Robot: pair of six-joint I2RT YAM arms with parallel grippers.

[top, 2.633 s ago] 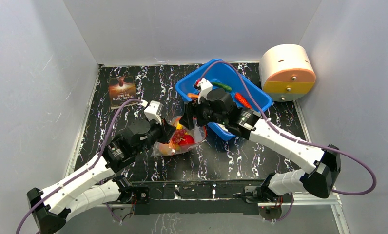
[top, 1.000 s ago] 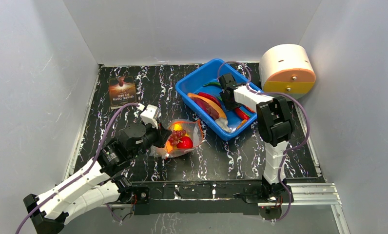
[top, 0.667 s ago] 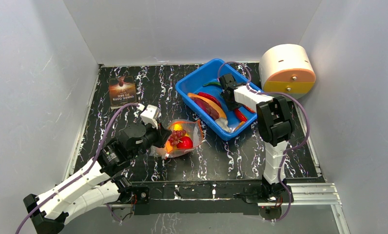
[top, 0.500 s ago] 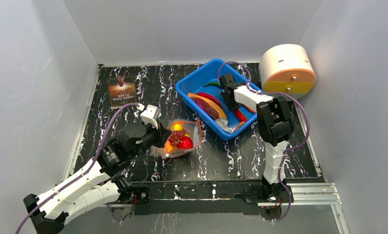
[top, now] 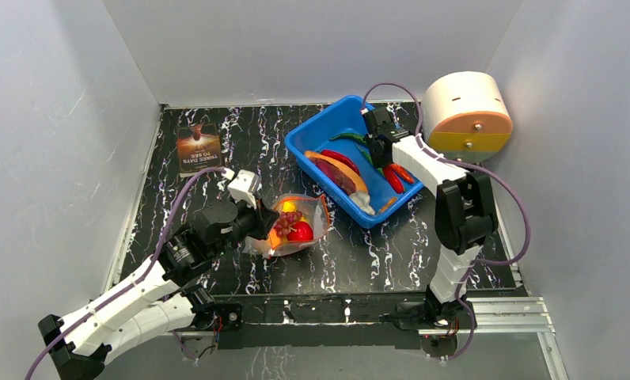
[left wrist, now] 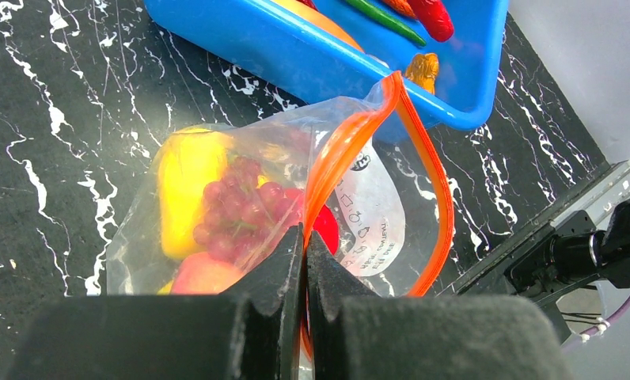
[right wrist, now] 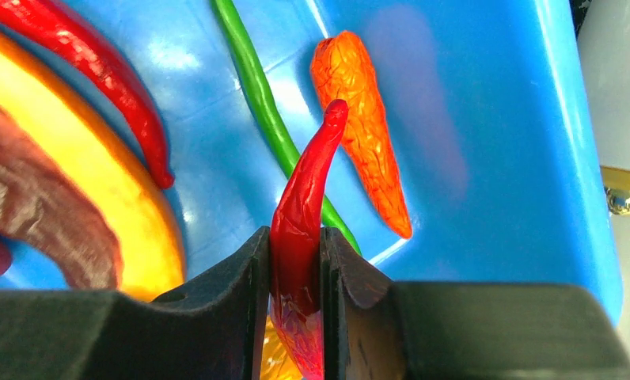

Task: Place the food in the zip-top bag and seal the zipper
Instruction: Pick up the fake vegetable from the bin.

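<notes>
The red chili [right wrist: 304,190] looks light, glossy and rather slippery, with wrinkled skin like thin hollow plastic. I'd take it round the thick middle, since the tapered tip would likely squirt out of a pinch. The right gripper [right wrist: 296,265] has it about there: the jaws are nearly together, clamped on the fat lower part, with the tip pointing out over the blue tub [right wrist: 486,119], where a green chili [right wrist: 256,87] and an orange one [right wrist: 363,127] lie.

The zip-top bag [left wrist: 217,174], soft and crinkly, sits on the black marbled table [left wrist: 58,119] just beside the tub. It already holds grapes [left wrist: 237,206], a yellow fruit [left wrist: 181,182] and a red apple [left wrist: 325,226]. The left gripper [left wrist: 304,261] is pinched tight on the zipper [left wrist: 339,158], and the mouth gapes.
</notes>
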